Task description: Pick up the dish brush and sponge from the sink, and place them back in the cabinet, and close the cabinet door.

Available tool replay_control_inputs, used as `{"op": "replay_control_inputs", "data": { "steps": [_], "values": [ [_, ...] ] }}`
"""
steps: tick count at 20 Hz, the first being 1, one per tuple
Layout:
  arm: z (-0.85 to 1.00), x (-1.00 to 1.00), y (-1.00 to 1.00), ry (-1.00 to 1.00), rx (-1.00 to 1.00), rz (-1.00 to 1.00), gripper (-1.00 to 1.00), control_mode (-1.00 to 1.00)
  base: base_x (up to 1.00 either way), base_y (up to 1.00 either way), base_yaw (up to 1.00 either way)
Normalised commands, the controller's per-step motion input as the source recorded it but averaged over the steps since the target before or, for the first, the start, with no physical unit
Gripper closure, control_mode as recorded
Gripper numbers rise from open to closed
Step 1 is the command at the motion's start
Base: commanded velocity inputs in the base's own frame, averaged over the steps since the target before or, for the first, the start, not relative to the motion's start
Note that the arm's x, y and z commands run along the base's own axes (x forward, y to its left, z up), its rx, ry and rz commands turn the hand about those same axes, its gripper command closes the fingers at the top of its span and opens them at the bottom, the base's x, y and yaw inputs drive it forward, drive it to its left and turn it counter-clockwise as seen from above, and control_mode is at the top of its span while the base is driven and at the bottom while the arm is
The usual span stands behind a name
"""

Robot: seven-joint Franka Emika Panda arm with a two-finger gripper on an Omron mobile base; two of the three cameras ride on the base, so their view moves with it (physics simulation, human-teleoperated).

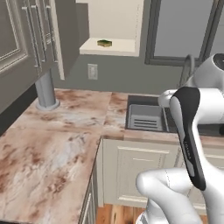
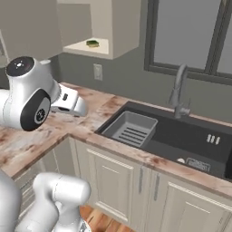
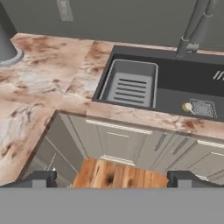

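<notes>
With the sponge (image 1: pixel 104 43) already on the cabinet (image 1: pixel 114 46) shelf, my claw (image 3: pixel 112 179) hangs wide and empty, well back from the sink (image 3: pixel 175 81), where the tiny dish brush (image 3: pixel 187 106) beside the drain could easily slip my grasp.

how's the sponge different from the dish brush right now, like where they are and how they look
The sponge sits up on the cabinet shelf; the dish brush lies low in the sink. The sponge is a flat green-topped block; the dish brush looks like a tiny pale cream knob. Neither is in the gripper.
</notes>
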Motion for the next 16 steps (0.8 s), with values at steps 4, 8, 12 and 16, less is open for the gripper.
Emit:
{"op": "replay_control_inputs", "data": {
  "steps": [4, 8, 12, 16],
  "values": [
    [0.0, 0.0, 0.0, 0.0, 0.0, 0.0, -1.0, 1.0, -0.16, -0.6, -0.08],
    [0.0, 0.0, 0.0, 0.0, 0.0, 0.0, -1.0, 1.0, -0.11, -0.64, -0.03],
    [0.0, 0.0, 0.0, 0.0, 0.0, 0.0, -1.0, 1.0, 0.0, -0.54, -0.05],
    [0.0, 0.0, 0.0, 0.0, 0.0, 0.0, -1.0, 1.0, 0.0, -0.18, -0.16]
  ]
}}
